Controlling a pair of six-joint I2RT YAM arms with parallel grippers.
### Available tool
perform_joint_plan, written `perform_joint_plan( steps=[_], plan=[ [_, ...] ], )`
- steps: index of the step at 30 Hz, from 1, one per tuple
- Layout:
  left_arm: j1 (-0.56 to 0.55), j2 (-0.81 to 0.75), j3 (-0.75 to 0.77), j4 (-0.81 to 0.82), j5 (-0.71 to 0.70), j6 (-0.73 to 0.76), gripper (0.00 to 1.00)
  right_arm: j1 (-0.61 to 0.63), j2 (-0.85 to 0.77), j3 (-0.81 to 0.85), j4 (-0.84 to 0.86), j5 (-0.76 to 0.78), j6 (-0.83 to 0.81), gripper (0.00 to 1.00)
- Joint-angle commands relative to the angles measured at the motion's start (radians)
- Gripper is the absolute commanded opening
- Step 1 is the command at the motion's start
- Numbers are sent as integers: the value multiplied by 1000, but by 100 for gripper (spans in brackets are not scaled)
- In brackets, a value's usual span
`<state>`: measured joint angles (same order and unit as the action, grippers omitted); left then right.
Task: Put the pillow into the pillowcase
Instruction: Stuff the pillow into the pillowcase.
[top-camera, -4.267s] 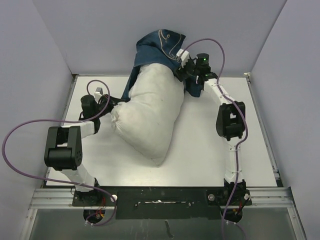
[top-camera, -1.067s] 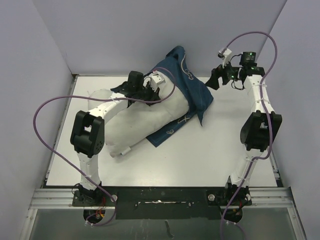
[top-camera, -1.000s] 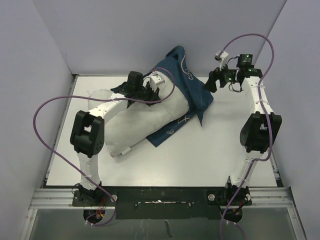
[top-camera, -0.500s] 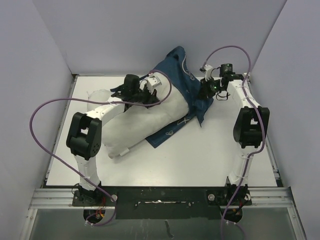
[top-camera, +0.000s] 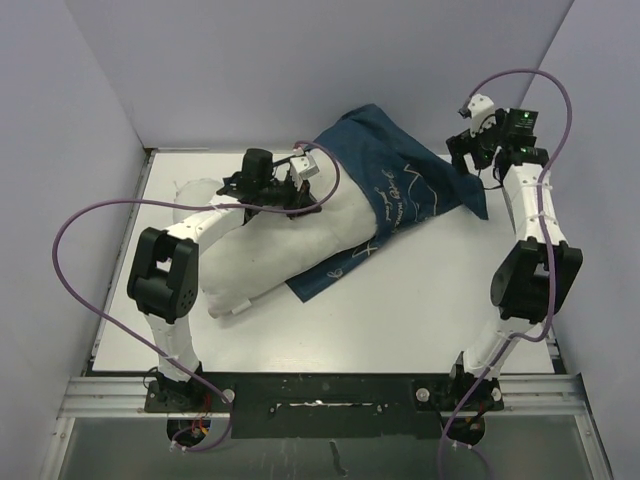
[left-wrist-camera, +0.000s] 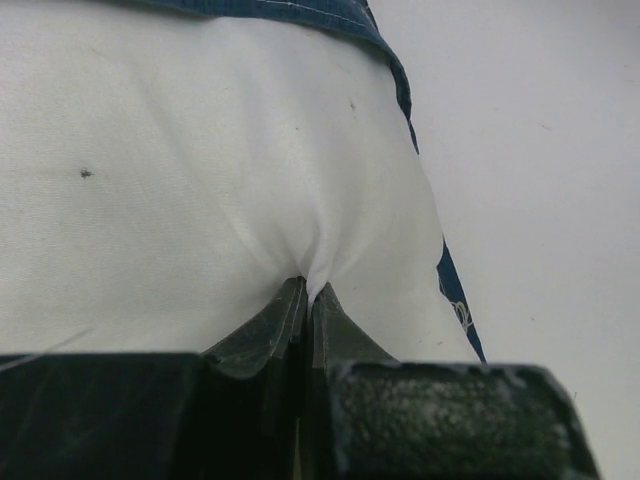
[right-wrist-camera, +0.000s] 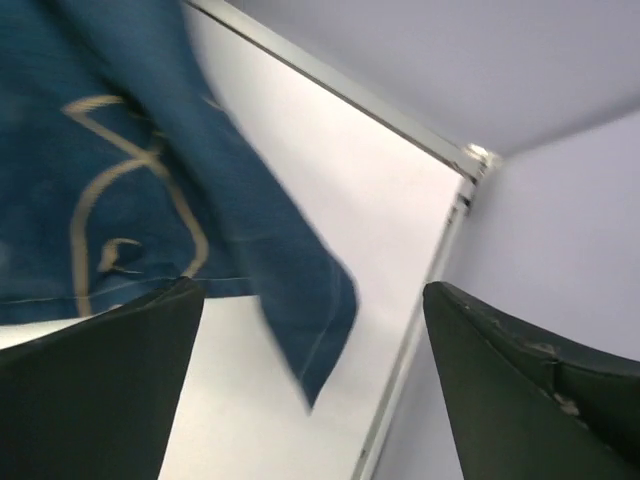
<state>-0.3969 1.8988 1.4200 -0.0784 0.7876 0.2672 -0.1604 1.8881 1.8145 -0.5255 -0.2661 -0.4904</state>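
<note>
The white pillow (top-camera: 265, 250) lies across the left middle of the table, its far right end inside the navy pillowcase (top-camera: 395, 180). The pillowcase spreads flat toward the back right, and its cream drawings show. My left gripper (top-camera: 303, 192) rests on top of the pillow and is shut on a pinched fold of the white pillow (left-wrist-camera: 200, 160) fabric, seen at the left gripper (left-wrist-camera: 305, 290) tips. My right gripper (top-camera: 466, 152) hangs above the pillowcase's right corner with its jaws wide apart. In the right wrist view the blurred pillowcase (right-wrist-camera: 130, 160) corner droops beyond the right gripper (right-wrist-camera: 310, 290), not held.
The white table (top-camera: 420, 300) is boxed in by lavender walls at the back and both sides. Its metal rim (right-wrist-camera: 455, 190) runs close beside the right gripper. Purple cables loop over both arms.
The right gripper came in to the pillowcase's right edge, shut on it, drew it out to the right, then opened. The pillowcase now lies spread wider. The left gripper keeps its pinch.
</note>
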Motion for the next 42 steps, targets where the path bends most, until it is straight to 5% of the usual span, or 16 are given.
perform_joint_plan(
  steps=[1,4,5,9,21,25,28,32,35,39,42],
  plan=[
    [1,-45,31,-10,115,-6,0,79,-186,-80,9,-430,-93,98],
    [1,-33,35,22,131,-37,0,217,-192,-111,1,-553,-59,98],
    [1,-32,31,39,134,-52,0,271,-179,-110,7,-522,-45,100],
    [1,-42,3,110,143,-100,0,426,-89,-58,29,-283,1,83],
    [-1,-59,-61,243,145,-196,0,510,58,19,61,106,-73,62],
    [0,-56,-64,247,137,-205,0,509,49,4,63,126,-101,28],
    [0,-44,-55,250,97,-229,0,507,20,36,4,9,-97,2],
    [-3,-16,-11,251,-52,-312,0,534,-3,123,-133,-399,-34,0],
    [-12,-7,24,240,-312,-424,0,612,-10,146,-161,-596,90,0],
    [-16,-24,-28,353,-533,-667,0,674,-16,98,-12,-699,376,0],
    [-14,-52,-117,500,-572,-819,0,627,-4,19,72,-618,508,0]
  ],
)
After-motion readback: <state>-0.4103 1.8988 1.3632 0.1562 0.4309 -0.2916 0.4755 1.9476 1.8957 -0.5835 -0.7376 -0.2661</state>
